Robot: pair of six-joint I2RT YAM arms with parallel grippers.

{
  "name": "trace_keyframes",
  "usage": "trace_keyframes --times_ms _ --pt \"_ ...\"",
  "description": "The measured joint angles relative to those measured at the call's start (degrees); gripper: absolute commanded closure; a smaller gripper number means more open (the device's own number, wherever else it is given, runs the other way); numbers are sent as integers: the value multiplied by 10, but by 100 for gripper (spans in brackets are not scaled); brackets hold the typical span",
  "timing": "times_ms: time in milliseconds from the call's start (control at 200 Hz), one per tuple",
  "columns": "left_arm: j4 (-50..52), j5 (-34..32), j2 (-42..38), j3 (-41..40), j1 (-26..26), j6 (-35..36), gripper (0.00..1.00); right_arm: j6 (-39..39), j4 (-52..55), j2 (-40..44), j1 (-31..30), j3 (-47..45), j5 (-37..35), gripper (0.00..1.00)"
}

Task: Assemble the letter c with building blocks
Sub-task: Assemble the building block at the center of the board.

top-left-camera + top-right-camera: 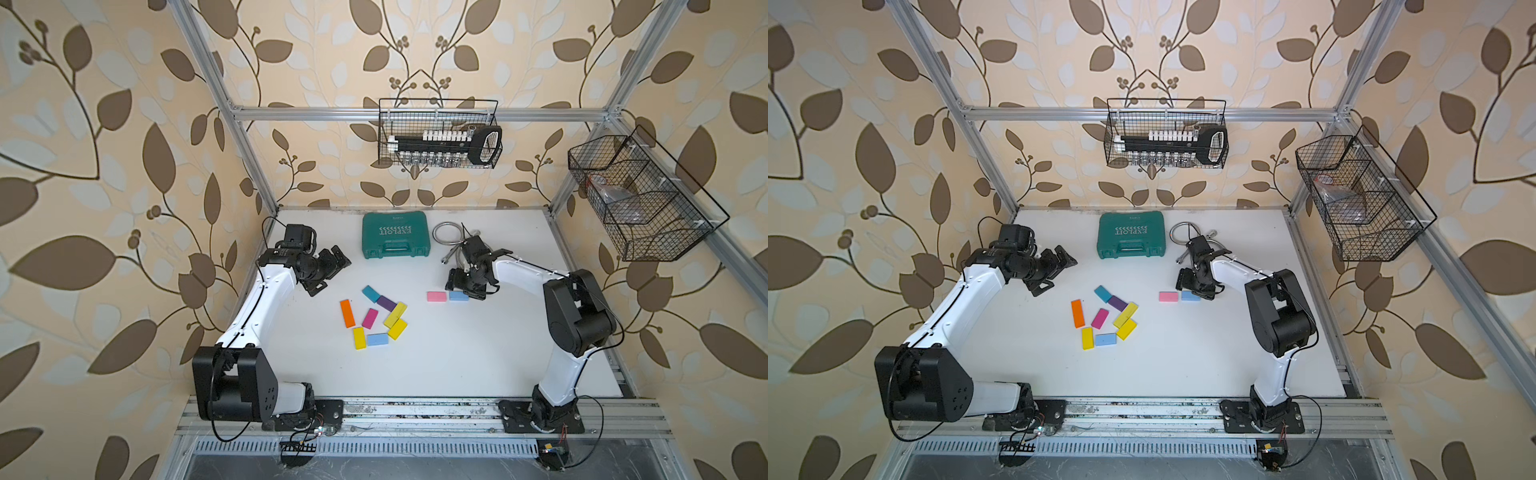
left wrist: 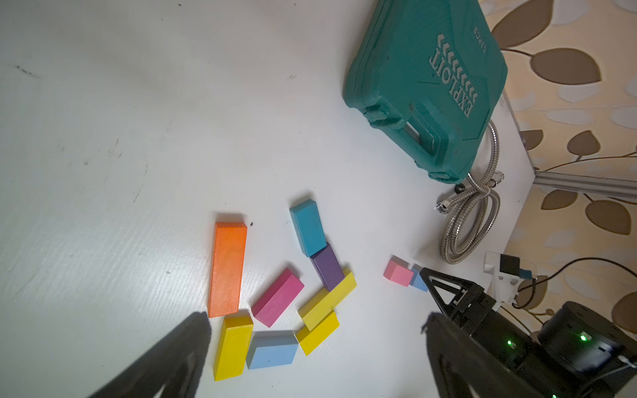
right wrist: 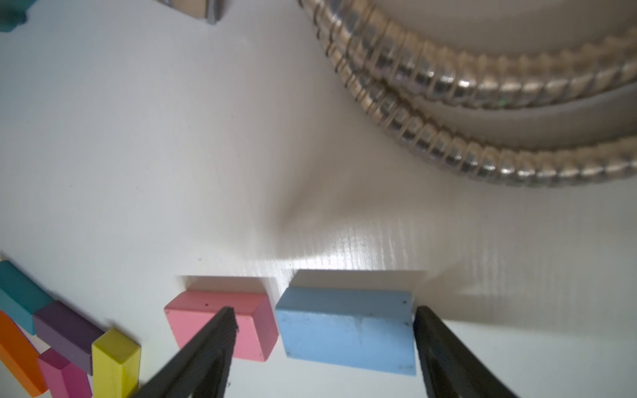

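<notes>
Right gripper [image 3: 324, 312] crowds the foreground of the right wrist view: jaws wide, nothing held. They straddle the light blue block [image 3: 346, 334] lengthwise. One fingertip [image 3: 220, 334] hangs over the pink block [image 3: 193, 324]; its mate sits just beside blue's free end. Pink and blue lie end to end with a thin gap between them, right of centre on the white table [image 1: 457, 353]. Other building blocks [image 1: 374, 318] lie in a loose heap left of that pair, mid-table, with the orange block [image 1: 347, 313] leftmost. No C shape yet. Left gripper [image 1: 332, 276] hovers far-left of the heap, jaws spread, empty.

Risks, as judged:
- Closing from here likely catches pink under or against that fingertip, dragging it or jamming both blocks together.
- A lengthwise pinch may let blue pivot.
- Metal hose [image 3: 448, 84] lies near on the far side, and a lift swinging that way could snag it.

Unclear: fingertip height above the table, and whether the outer finger touches blue. Both top views hide part of blue behind the wrist. Right wrist view cuts the heap off.
</notes>
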State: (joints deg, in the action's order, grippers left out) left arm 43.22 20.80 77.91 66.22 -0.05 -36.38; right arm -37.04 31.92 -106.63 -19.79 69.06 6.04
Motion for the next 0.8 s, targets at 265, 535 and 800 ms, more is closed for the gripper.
trace_keyframes --times_ms 265,535,800 --pt "-1 0 0 0 0 -1 1 0 -3 -3 0 4 7 20" --pt "-6 0 0 0 0 -2 1 -2 -7 -3 0 4 18 20" --pt "-10 0 0 -9 0 -3 1 -5 -12 -3 0 4 24 20"
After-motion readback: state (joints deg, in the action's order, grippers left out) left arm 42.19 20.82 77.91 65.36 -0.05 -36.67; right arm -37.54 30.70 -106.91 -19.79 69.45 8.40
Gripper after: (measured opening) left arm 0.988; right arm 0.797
